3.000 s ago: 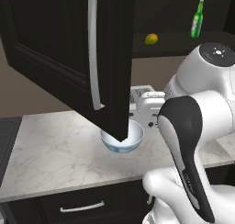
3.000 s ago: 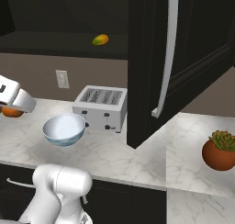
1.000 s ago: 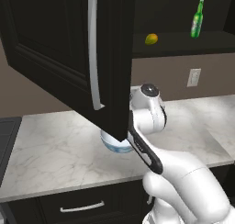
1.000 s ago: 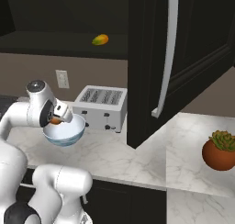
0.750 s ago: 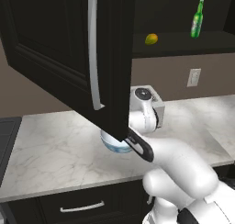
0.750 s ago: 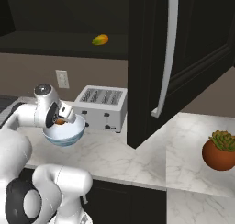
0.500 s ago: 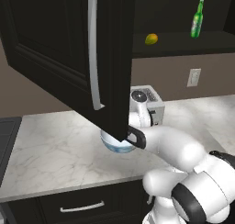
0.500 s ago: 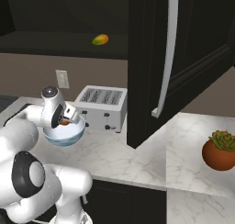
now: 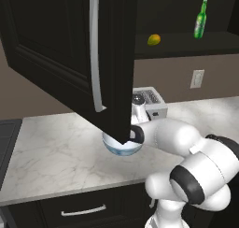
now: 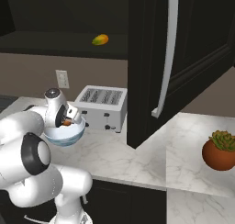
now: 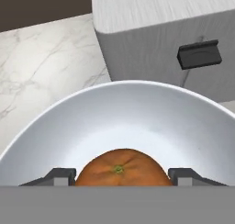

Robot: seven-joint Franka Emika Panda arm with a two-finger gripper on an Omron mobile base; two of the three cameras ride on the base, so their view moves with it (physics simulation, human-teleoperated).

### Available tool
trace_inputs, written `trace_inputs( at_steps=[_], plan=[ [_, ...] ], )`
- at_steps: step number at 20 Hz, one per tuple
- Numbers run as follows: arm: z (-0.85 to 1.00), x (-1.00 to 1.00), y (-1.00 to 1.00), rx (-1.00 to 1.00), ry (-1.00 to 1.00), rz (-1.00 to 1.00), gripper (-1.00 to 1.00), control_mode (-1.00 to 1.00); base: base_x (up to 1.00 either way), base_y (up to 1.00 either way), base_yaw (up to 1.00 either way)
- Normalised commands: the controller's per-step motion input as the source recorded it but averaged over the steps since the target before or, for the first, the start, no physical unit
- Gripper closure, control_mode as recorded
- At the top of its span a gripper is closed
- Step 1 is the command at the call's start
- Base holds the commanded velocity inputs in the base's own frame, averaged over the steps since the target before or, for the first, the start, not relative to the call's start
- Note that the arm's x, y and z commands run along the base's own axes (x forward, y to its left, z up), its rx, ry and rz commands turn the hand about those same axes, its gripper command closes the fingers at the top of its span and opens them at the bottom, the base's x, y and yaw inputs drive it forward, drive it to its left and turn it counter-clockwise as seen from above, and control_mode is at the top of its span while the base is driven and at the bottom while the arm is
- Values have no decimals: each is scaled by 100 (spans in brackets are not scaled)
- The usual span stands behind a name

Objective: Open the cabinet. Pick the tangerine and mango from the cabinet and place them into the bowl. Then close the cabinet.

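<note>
Fingers (image 11: pixel 58 176) flank tangerine (image 11: pixel 120 168) over bowl (image 11: pixel 137 113); grip or gap unclear.

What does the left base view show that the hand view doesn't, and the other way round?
Left base view alone: the open cabinet door, the mango and a green bottle on the shelf. Hand view alone: the tangerine over the bowl, between the gripper fingertips. Both: bowl, toaster, marble counter.
</note>
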Motion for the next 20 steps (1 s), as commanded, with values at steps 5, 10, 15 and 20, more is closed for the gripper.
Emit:
trace_inputs(
  at_steps=[5,10,15,20],
  plan=[
    [14,0,0,0,0,0,-100,-100,0,0,0],
    [37,-6,0,0,-4,0,-100,-100,0,0,0],
    [63,-41,0,0,-13,0,-100,-100,0,0,0],
    [77,-62,-3,0,-19,0,-100,-100,0,0,0]
  ],
)
